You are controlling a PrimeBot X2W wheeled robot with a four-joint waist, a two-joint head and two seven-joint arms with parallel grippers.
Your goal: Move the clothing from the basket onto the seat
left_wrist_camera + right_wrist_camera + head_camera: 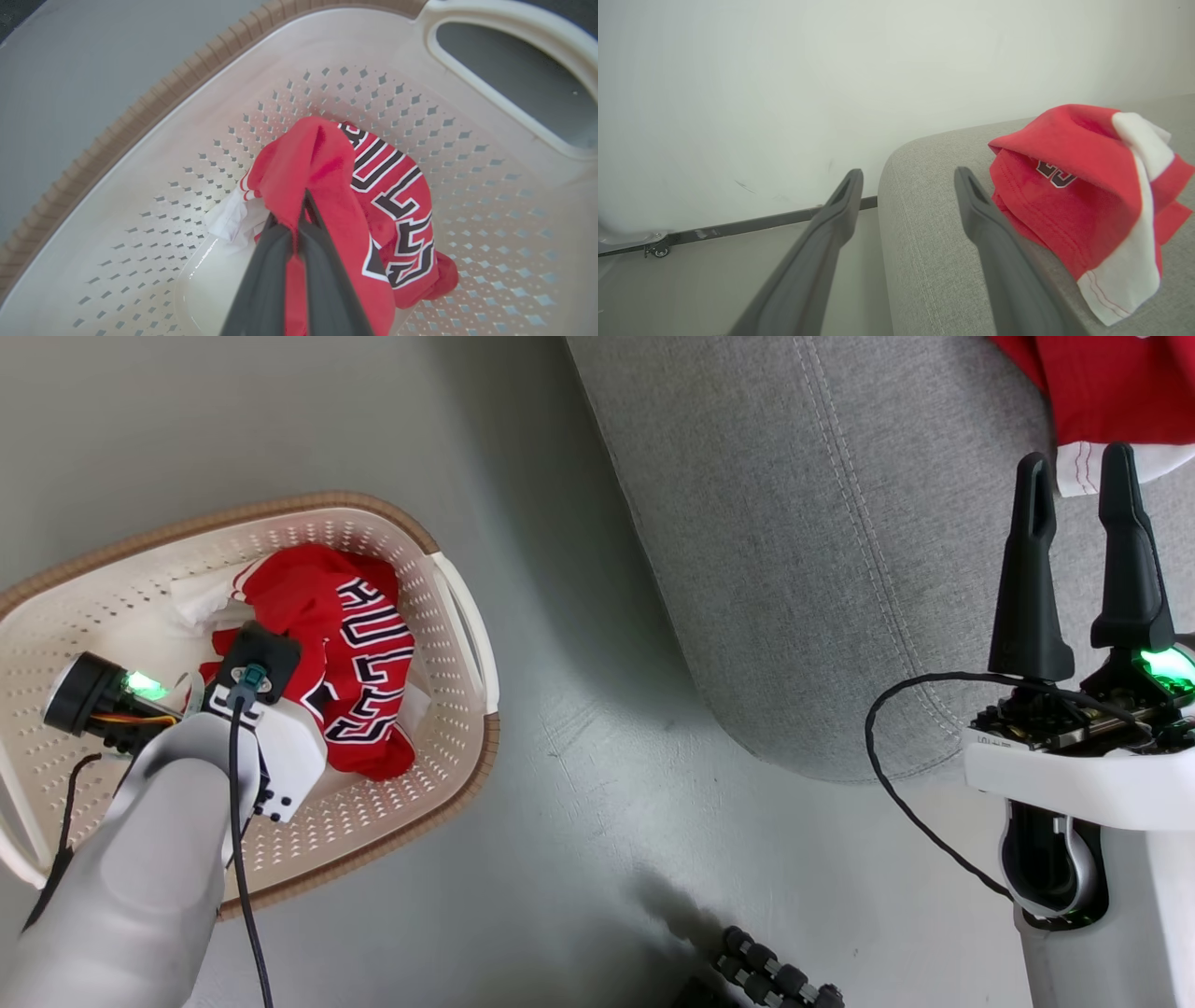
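Inside the basket point(448, 728), toward its right end, 1 lettered garment point(397, 200) lies crumpled in a loose heap, white trim poking out beside it. The left gripper point(303, 200) reaches down into the basket with its 2 fingers pinched together on a raised red fold near the middle of that heap. The cloth looks light, soft and limp, so it should hang and trail when lifted. A pinch on a bunched fold suits it better than a grip on a single thin edge, which could slide free. The perforated basket walls might catch a dragging hem, so a straight lift clear of the brown rim seems wise. To the right of the basket stands the seat point(794, 569), grey woven fabric that should grip cloth well. On it, far from the basket, a second garment point(1064, 186) already rests. The right gripper point(1078, 467) hovers there, its fingers spread apart and empty. The basket sits on a smooth grey floor point(607, 821), and a pale bare wall point(831, 93) rises beyond the seat.
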